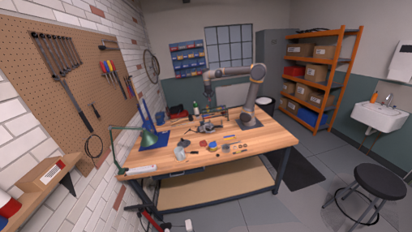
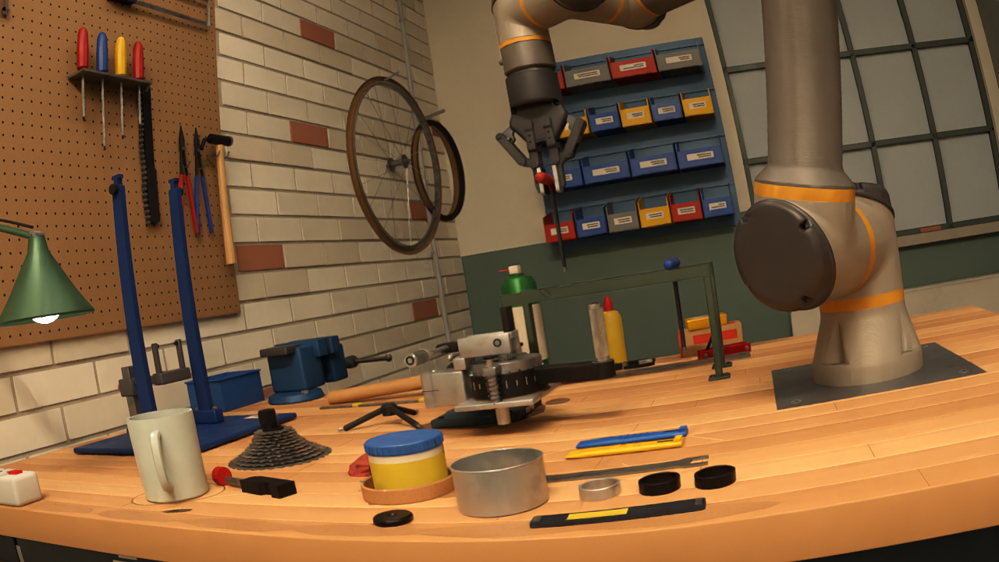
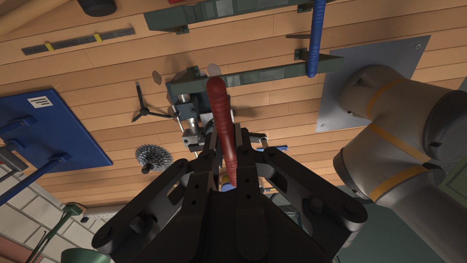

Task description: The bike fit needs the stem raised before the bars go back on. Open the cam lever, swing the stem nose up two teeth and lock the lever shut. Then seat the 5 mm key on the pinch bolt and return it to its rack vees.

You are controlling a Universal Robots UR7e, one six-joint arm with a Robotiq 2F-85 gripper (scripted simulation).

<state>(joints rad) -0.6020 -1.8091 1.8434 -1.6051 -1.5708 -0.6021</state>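
Note:
I hold the 5 mm key [image 2: 552, 210] by its red handle [image 3: 225, 124], with its dark shaft hanging down. My gripper [image 2: 543, 168] [image 3: 225, 143] [image 1: 209, 95] is closed on that handle, high above the bench. Below the key stands the green rack [image 2: 622, 286] [image 3: 251, 78] [image 1: 215, 111]. A blue-handled key [image 3: 314, 39] [image 2: 672, 264] rests across the rack. The stem fixture [image 2: 489, 381] [image 1: 207, 127] [image 3: 191, 121] sits on the bench in front of the rack. Its cam lever and pinch bolt are too small to tell apart.
Behind the work a wall carries parts bins [image 2: 629, 133], and a wheel [image 2: 395, 164] hangs on the brick wall at the left. My arm's base [image 2: 852, 307] stands right of the rack. A blue vise [image 2: 304, 363] and blue stand [image 2: 154, 300] are at the left; a mug [image 2: 168, 454], cassette [image 2: 279, 444], tin [image 2: 499, 482] and small tools crowd the front.

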